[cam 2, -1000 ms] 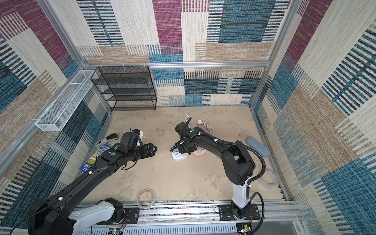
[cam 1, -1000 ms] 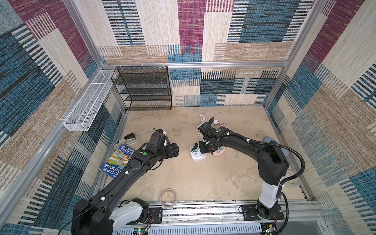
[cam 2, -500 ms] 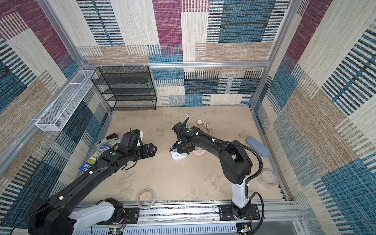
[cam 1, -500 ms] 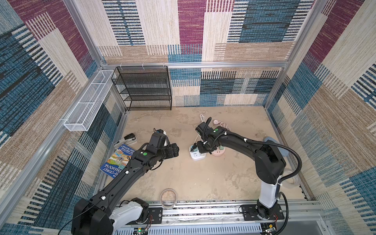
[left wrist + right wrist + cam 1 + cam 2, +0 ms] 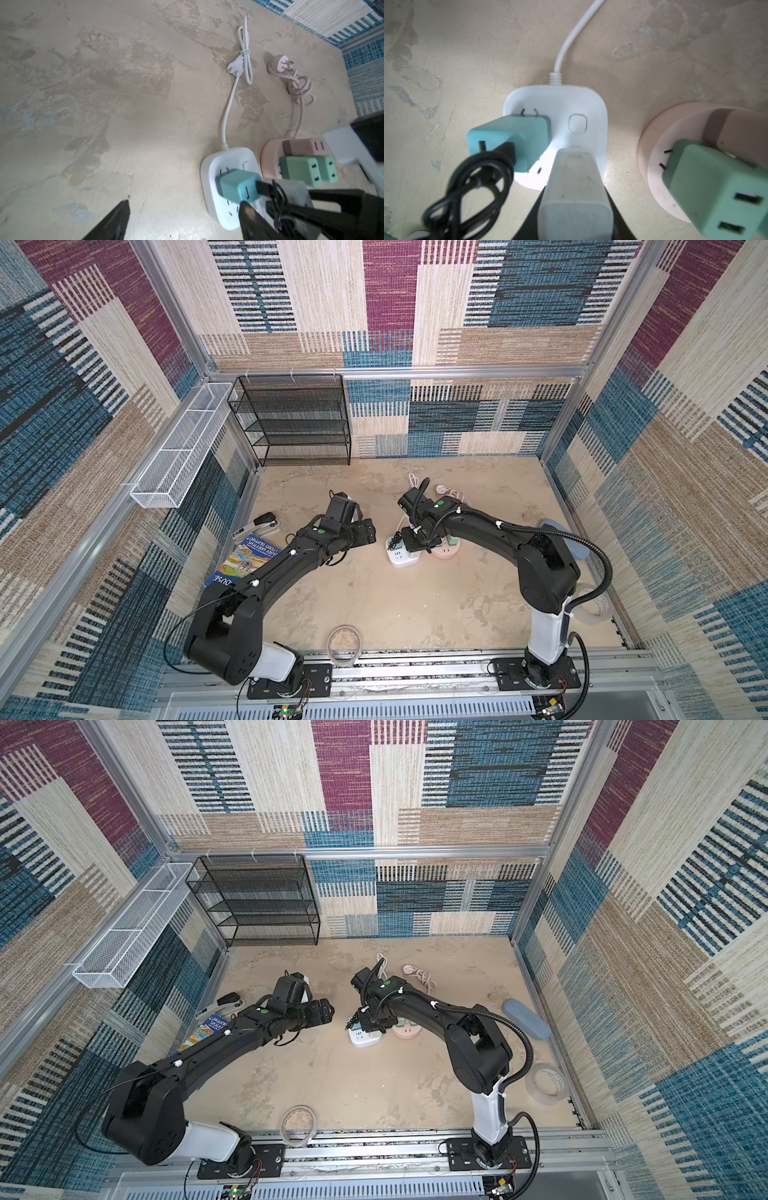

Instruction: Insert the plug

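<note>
Jaws of right gripper (image 5: 574,207) clamped on the white plug (image 5: 571,178), nose down over the white power strip (image 5: 401,560) near centre of the table (image 5: 374,605); prongs hidden, can't tell if seated. Same strip carries a teal charger (image 5: 508,137), at the plug's 9 o'clock in both top views, no prongs exposed, black cable (image 5: 473,187) attached. A pink strip (image 5: 446,552) sits just beside at 3 o'clock. Jaws of left gripper (image 5: 372,533) released, at 9 o'clock of the white strip, apart from it.

This was a robot test cell in a lab: a mottled beige counter (image 5: 395,605) boxed in by aluminium framing (image 5: 399,374) and patchwork woven wall panels (image 5: 390,294), with two black arms (image 5: 286,568) bolted to a slotted rail (image 5: 415,672)
</note>
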Robot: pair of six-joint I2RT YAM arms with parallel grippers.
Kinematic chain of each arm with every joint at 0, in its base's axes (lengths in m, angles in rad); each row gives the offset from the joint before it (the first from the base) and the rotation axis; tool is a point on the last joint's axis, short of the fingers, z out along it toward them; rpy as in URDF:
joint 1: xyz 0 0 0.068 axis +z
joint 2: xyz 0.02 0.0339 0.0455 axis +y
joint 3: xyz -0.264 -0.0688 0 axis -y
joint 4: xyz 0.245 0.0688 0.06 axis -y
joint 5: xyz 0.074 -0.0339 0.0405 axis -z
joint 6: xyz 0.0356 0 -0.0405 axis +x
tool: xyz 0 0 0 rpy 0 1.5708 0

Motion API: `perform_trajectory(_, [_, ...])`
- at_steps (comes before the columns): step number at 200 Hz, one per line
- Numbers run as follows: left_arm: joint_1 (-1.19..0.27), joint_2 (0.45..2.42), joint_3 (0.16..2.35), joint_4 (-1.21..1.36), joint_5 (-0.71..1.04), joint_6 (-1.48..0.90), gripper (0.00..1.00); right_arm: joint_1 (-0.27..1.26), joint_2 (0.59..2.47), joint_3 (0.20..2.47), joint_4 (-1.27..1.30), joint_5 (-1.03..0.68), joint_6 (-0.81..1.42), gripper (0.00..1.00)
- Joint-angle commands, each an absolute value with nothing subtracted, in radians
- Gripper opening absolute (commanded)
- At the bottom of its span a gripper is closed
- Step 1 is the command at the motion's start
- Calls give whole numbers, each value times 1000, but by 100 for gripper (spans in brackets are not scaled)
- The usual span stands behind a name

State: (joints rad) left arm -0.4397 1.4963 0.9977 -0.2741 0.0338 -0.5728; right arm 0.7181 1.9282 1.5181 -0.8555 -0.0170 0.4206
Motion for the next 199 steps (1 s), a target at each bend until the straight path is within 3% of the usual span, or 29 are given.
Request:
perform_trajectory(1, [-437, 1576, 1060, -217, 82, -540, 86, 719, 1928, 1516, -870, -30, 414, 0])
perform_trajectory(79, [-447, 1816, 1118, -145, 298, -532, 74, 719, 1946, 1523, -857, -29, 393, 0])
perform_trajectory(199, [-508, 1839, 1025, -64, 383, -502, 70, 716, 1938, 1425, -787, -49, 373, 0])
